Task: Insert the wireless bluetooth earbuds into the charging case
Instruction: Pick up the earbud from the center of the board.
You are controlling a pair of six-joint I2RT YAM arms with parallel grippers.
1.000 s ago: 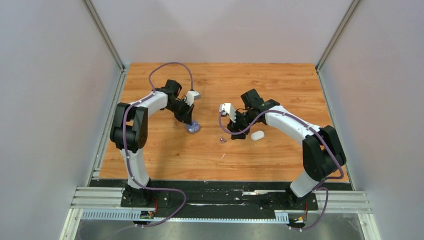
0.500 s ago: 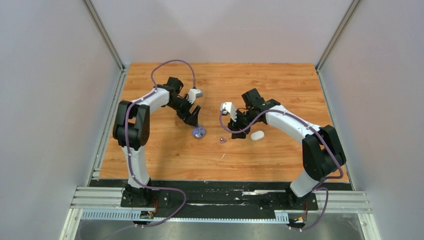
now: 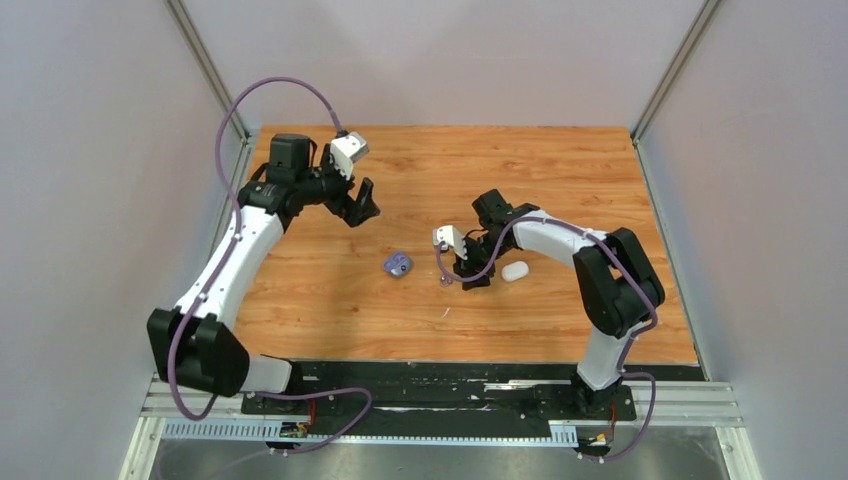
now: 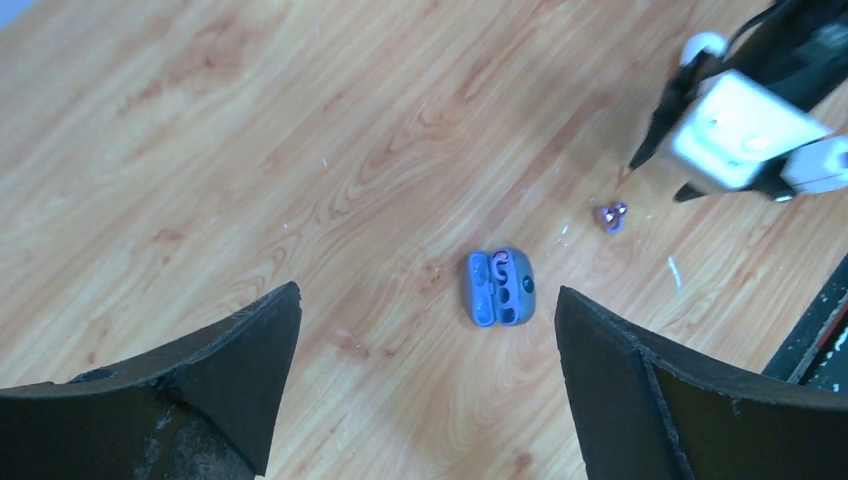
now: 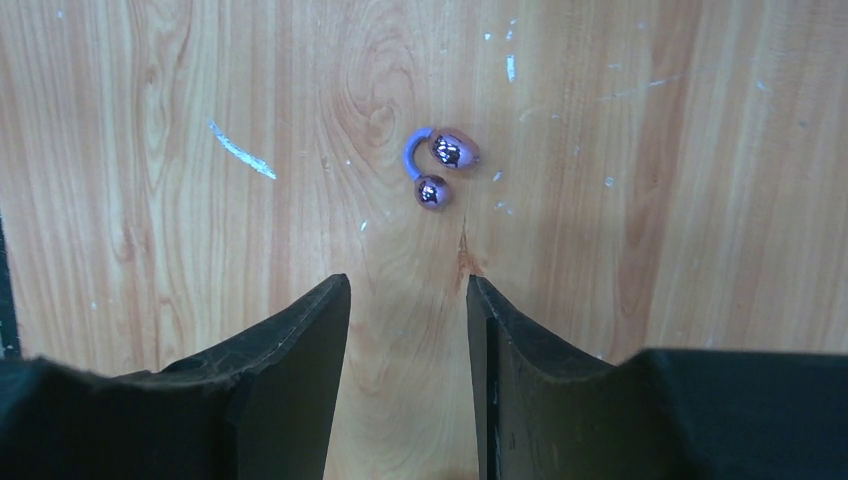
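1. Top external view is showing the left arm reaching toward the far left of the wooden table [image 3: 560, 160]. The left gripper [image 3: 362, 210] is hanging above the wood with its fingers spread wide and nothing between them.
2. Near the middle of the table, the purple charging case [image 3: 397, 263] is lying on the wood, well apart from that gripper.
3. From the left wrist, the case [image 4: 499, 288] is sitting on the table far below the two dark fingers [image 4: 230, 370] of the left gripper [image 4: 425, 292]. It is looking blue-purple and oval, laid open, with dark hollows and a small glossy pinkish bud [image 4: 500, 262] showing at its far end.
4. To the right of the case, the loose earbud [image 3: 446, 281] is lying on bare wood, just beside the right gripper [image 3: 468, 280].
5. Right wrist view is giving the best look at that earbud [image 5: 438, 165]: two shiny purple beads catching the light, joined by a thin lilac arc, far smaller than the case.
6. The right gripper [image 5: 408, 300] is pointing down just short of the earbud and not touching it. Its jaws are standing partly apart, with only wood grain between them.
7. Just to the right of that gripper, a white case [image 3: 515, 271] is lying closed on the table.
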